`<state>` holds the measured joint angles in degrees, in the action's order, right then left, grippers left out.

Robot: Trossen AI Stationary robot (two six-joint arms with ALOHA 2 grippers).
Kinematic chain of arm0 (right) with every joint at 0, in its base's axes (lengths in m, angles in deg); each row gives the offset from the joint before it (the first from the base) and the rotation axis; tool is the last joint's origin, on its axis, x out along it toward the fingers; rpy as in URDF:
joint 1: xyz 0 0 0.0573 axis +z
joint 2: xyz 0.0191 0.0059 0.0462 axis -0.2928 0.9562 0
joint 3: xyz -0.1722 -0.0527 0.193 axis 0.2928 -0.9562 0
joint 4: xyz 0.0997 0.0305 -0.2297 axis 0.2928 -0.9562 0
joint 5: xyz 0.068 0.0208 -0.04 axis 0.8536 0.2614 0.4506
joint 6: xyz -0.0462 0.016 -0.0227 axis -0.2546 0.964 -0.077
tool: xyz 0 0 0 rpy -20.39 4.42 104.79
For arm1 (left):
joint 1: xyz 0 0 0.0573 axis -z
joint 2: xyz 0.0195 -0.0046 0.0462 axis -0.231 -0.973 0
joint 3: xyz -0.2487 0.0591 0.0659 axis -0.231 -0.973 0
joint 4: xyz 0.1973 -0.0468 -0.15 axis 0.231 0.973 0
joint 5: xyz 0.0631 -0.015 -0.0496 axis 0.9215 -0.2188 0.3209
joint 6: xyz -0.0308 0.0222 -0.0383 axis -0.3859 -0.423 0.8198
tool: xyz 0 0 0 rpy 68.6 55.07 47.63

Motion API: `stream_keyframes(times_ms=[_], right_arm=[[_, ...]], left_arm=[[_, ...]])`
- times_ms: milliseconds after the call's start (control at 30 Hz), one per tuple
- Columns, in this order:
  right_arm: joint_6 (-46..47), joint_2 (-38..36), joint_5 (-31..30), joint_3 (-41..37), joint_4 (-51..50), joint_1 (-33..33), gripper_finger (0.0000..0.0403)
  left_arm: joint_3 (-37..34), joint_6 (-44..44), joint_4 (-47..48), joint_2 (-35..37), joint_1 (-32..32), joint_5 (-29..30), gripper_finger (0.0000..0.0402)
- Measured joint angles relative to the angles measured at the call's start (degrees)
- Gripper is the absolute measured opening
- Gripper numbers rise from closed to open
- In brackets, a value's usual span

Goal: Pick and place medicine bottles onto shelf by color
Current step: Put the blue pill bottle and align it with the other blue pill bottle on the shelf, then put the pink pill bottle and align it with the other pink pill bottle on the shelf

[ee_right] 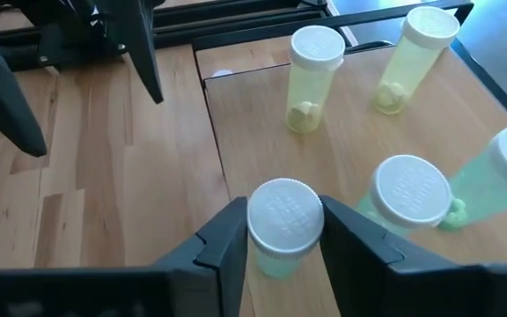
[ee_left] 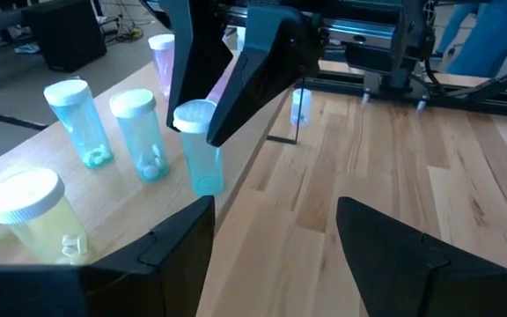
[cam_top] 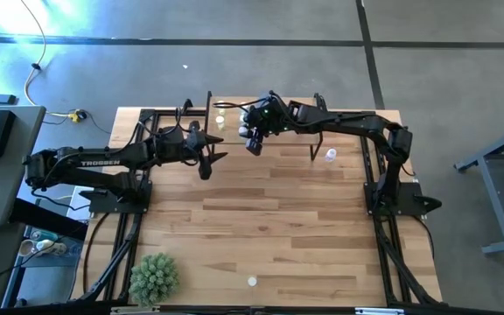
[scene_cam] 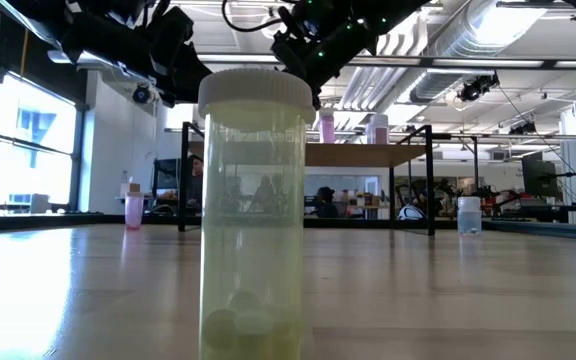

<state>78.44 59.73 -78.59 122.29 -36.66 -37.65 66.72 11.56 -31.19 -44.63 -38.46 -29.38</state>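
The shelf (ee_left: 104, 189) stands at the table's far middle and carries green bottles (ee_left: 82, 123) (ee_left: 139, 132), yellow bottles (ee_right: 313, 75) (ee_right: 416, 57) and a pink bottle (ee_left: 161, 53). My right gripper (ee_right: 284, 242) reaches over the shelf's near edge, shut on a third green bottle (ee_left: 201, 150). My left gripper (ee_left: 275, 238) hangs open over the table just left of the shelf, with nothing between its fingers. On the tabletop stand a clear bottle (cam_top: 331, 156), a pink bottle (scene_cam: 133, 210) and, near the front edge, a yellow bottle (scene_cam: 253, 210). My right gripper pinches the green bottle's white cap (ee_right: 284, 216) between its two fingers, one on each side. The fingers (ee_left: 236, 88) slant down from the table's right. The bottle stands upright, its base (ee_left: 205, 187) on the shelf board close to the near edge.
A spiky green potted plant (cam_top: 154, 276) sits at the table's near left corner. Black frame rails (cam_top: 383, 236) run along the table's left and right sides. The bottles on the shelf stand close together around the one held.
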Motion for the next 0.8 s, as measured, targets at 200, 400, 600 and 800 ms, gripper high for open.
stream_keyframes(times_ms=[200, 400, 600, 800], right_arm=[[-1.0, 0.0, -2.1, 0.0, -0.2, 0.0, 0.0145], [-1.0, 0.0, -2.2, 0.0, 0.1, 0.0, 0.0155], [-1.0, -0.2, -1.8, 0.1, -0.3, 0.0, 0.0155], [-1.0, -0.2, -1.7, 2.5, -3.8, 0.0, 0.0155]], left_arm=[[0.0, 0.0, 0.0, 0.0, 0.0, 0.0, 0.0227], [0.0, 0.0, 0.0, 0.0, 0.0, 0.0, 0.0227], [0.0, 0.1, 0.1, 0.0, 0.0, 0.0, 0.0227], [0.0, 0.5, 0.1, 0.0, 0.0, 0.0, 0.0227]])
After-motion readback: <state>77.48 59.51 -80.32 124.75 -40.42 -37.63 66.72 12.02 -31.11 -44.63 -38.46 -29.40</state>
